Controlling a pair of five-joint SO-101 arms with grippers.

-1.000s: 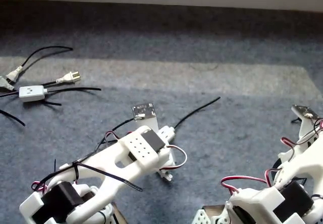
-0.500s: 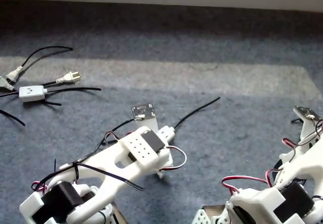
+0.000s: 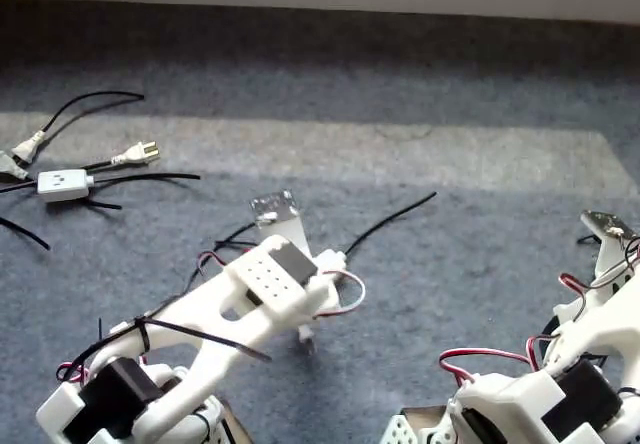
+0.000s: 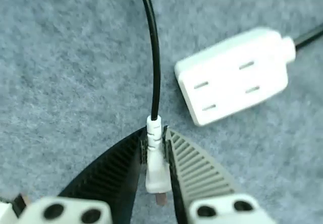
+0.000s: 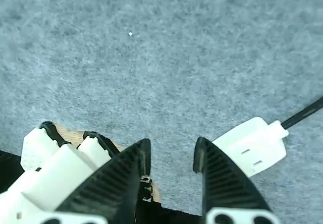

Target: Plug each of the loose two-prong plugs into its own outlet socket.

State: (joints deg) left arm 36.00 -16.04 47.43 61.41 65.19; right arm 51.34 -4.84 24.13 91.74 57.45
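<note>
**Q:** Why is the two-prong plug (image 4: 156, 169) gripped by its body?

**A:** The left end effector (image 4: 156, 138) is clenched on the plug's white housing. The black cord (image 4: 154, 57) runs out past the fingertips, and a prong tip shows at the wrist end. Holding the housing likely keeps the prongs bare for insertion. The plug hangs just beside the white outlet block (image 4: 234, 80), which lies flat on the desk (image 4: 60, 72) with its slots facing up. The prongs do not yet face those slots, so a turn of the wrist seems needed first.

**Q:** And the right arm?

**A:** The right end effector (image 5: 171, 156) is released, with its jaws apart above the desk. An outlet block (image 5: 252, 146) lies just beside one finger (probably the same block, though that cannot be confirmed). From there it could steady the block against the push of insertion.

**Q:** What remains of the task?

**A:** At the far left of the desk lie a second outlet block (image 3: 62, 183) and two loose plugs (image 3: 135, 153), well apart from both arms.
</note>
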